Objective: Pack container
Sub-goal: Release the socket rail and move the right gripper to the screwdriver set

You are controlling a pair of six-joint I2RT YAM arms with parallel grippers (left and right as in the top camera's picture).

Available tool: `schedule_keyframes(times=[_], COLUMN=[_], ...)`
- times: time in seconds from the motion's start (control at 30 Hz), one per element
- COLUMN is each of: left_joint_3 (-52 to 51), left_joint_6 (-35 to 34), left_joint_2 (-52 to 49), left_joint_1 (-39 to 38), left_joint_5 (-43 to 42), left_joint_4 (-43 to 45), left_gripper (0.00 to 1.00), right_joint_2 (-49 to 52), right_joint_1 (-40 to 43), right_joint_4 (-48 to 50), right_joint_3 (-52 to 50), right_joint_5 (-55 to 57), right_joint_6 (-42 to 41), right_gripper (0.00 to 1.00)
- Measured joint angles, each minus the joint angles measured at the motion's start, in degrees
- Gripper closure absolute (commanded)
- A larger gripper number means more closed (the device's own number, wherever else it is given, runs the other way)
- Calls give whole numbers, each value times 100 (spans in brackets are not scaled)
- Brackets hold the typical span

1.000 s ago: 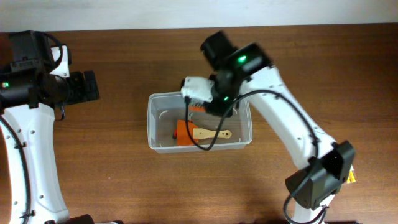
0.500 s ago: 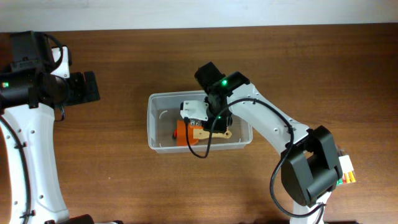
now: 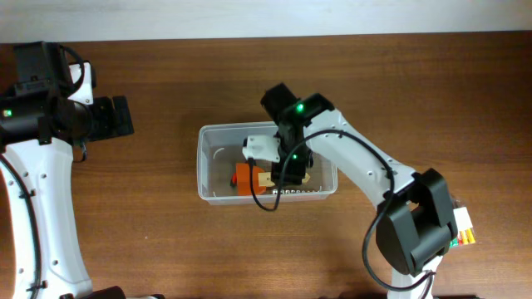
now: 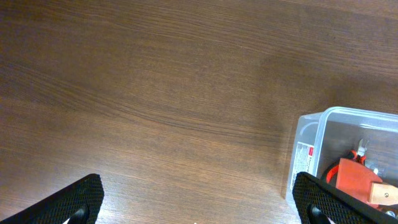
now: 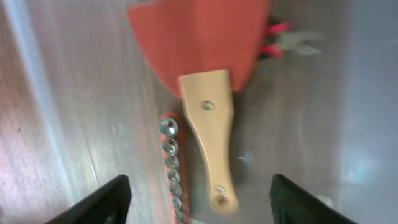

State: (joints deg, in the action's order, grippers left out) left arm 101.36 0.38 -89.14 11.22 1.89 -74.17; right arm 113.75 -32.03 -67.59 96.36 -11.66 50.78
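Note:
The container (image 3: 209,158), a clear plastic tub, stands mid-table. In it lie an orange scraper with a wooden handle (image 5: 208,118), a red strip of metal sockets (image 5: 170,163) beside that handle, and red-handled pliers (image 5: 283,36). My right gripper (image 5: 202,205) hangs open inside the tub, just above the strip and the handle, with nothing between its fingers (image 5: 106,199). From overhead the right gripper (image 3: 291,170) covers part of the scraper (image 3: 244,177). My left gripper (image 4: 199,208) is open over bare wood, left of the container (image 4: 311,134); overhead it shows far left (image 3: 126,116).
A small white and yellow object (image 3: 463,228) lies by the right arm's base at the table's right side. The table's back edge meets a pale wall (image 3: 249,17) along the top.
The right gripper came down into the container and opened. The red socket strip now lies loose beside the scraper handle. The left arm has not moved.

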Motion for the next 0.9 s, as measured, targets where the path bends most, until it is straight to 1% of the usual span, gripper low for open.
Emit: schedule_keyframes(times=[0.03,0.13,0.2,0.23,0.33,0.43,0.57,0.7,0.77,0.87,0.9], left_joint_3=[0,0,0,0,0,0,0,0,0,0,0], left_joint_6=[0,0,0,0,0,0,0,0,0,0,0], left_joint_2=[0,0,0,0,0,0,0,0,0,0,0], left_joint_1=[0,0,0,0,0,0,0,0,0,0,0], left_joint_5=[0,0,2,0,0,0,0,0,0,0,0], left_joint_4=[0,0,-2,2,2,0,2,7,9,22,20], left_gripper=[1,1,1,1,1,1,1,1,1,1,1], right_joint_2=[-2,-42,-103,-146,-323,-476,-516,-540,-678,-1279,-1639], right_joint_1=[9,72,210,363,1054,1945,3134,3923,4203,4577,4736], right_joint_4=[-136,-505,-813,-1023,-1661,-2249,-2903,-2938,-2929,-2918,-2909], right_joint_3=[249,1263,1939,2341,3230,3674,3759,3626,3392,2743,2406], right_joint_5=[76,404,638,739,918,1040,1123,1014,962,885,861], right_joint_6=[-111,-516,-994,-1360,-2439,-3338,-4113,-4417,-4500,-4588,-4607], right_gripper=[1,1,1,1,1,1,1,1,1,1,1])
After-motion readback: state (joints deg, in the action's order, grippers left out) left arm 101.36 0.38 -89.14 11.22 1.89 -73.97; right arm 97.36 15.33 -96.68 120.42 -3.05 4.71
